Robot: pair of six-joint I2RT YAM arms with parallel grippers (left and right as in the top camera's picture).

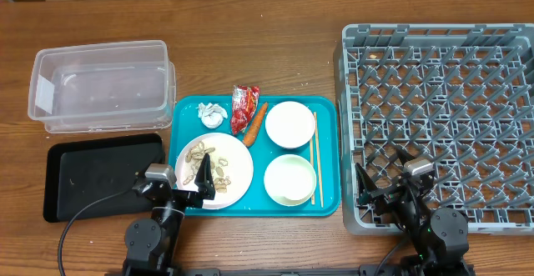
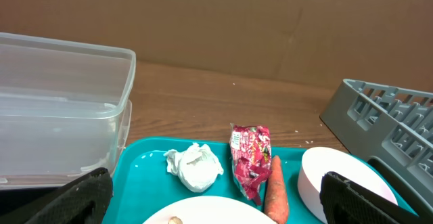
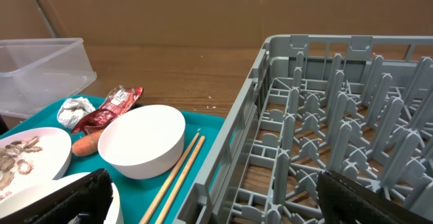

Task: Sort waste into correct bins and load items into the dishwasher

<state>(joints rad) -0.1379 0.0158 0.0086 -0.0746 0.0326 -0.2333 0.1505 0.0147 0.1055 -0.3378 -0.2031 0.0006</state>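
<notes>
A teal tray (image 1: 185,114) holds a crumpled white tissue (image 1: 213,112), a red wrapper (image 1: 244,107), a carrot piece (image 1: 257,122), a plate (image 1: 238,172) of beige scraps (image 1: 200,155), two white bowls (image 1: 289,123) (image 1: 289,178) and chopsticks (image 1: 315,159). The clear tub (image 1: 100,84) and black tray (image 1: 92,176) lie left; the grey dish rack (image 1: 442,117) lies right. My left gripper (image 1: 179,188) is open and empty over the plate's near edge; tissue (image 2: 195,168), wrapper (image 2: 249,160) and carrot (image 2: 275,197) lie ahead of it. My right gripper (image 1: 384,184) is open and empty over the rack's near-left corner (image 3: 270,149).
The wooden table (image 1: 250,42) runs behind the tray. A cardboard wall (image 2: 223,21) stands at the far side. In the right wrist view the far bowl (image 3: 143,139) and chopsticks (image 3: 177,176) lie left of the rack wall.
</notes>
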